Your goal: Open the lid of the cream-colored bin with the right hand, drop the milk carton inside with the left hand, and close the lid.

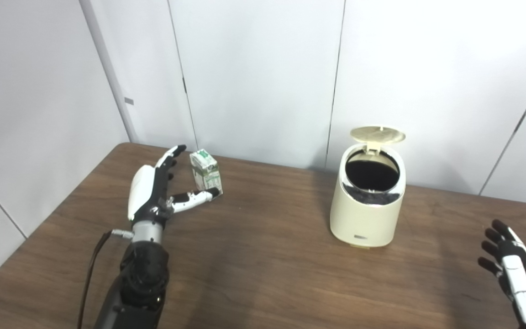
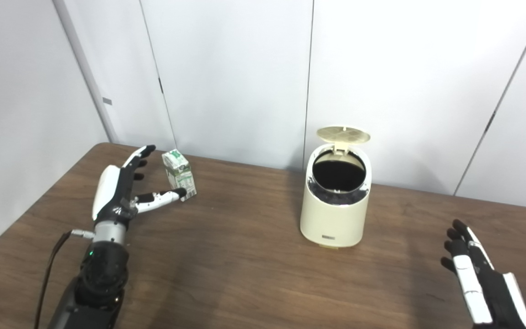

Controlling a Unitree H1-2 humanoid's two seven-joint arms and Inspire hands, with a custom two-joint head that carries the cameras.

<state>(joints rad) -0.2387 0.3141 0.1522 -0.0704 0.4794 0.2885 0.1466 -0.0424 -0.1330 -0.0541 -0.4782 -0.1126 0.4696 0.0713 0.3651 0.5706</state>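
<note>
Left eye view: the milk carton (image 1: 205, 171) is seen upright at ten o'clock on the worktop (image 1: 263, 269), bracketed by the left hand (image 1: 155, 192), fingers (image 1: 171, 157) spread, unclamped; the cream-colored bin (image 1: 365, 201) lid (image 1: 377, 135) is raised; the right hand (image 1: 516, 278) is splayed, empty.

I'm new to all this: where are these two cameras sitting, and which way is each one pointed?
Left eye view: sits on the robot's head, looking down and forward over the wooden table toward the white wall; both arms enter from the bottom edge, the left hand open beside the milk carton, the right hand open at the lower right.
Right eye view: a head camera just beside it, facing the same way; the same arms show.
Shared: the carton, the cream-colored bin with its lid raised, both hands, everything shifted slightly leftward in the right eye view.
</note>
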